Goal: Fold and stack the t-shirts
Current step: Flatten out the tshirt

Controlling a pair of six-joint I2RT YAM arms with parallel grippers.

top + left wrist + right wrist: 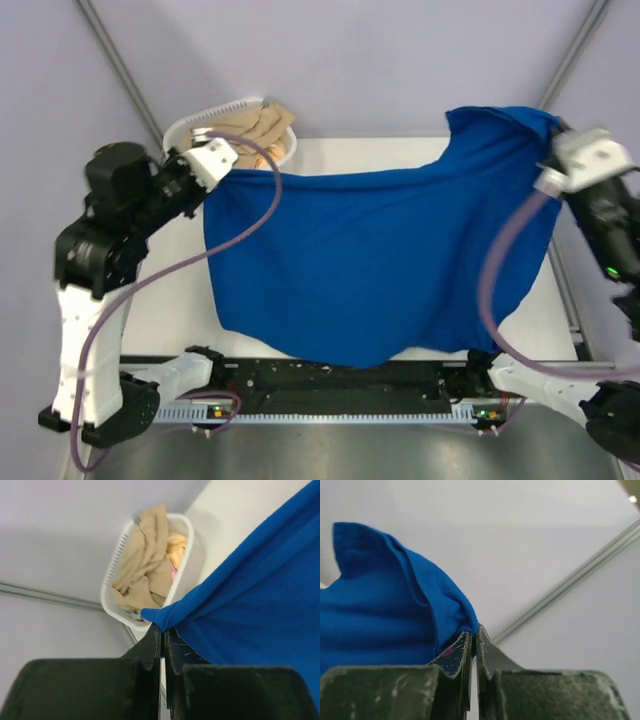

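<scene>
A royal-blue t-shirt hangs spread out above the table, held up between both arms, plain side showing. My left gripper is shut on its left corner; the left wrist view shows the cloth pinched at the fingertips. My right gripper is shut on the right upper corner, held higher; the right wrist view shows a bunched fold of blue cloth clamped at the fingertips. The shirt's lower hem sags near the table's front edge.
A white plastic laundry basket with tan and orange clothes stands at the back left; it also shows in the left wrist view. The white table lies under the shirt. Grey walls surround the table.
</scene>
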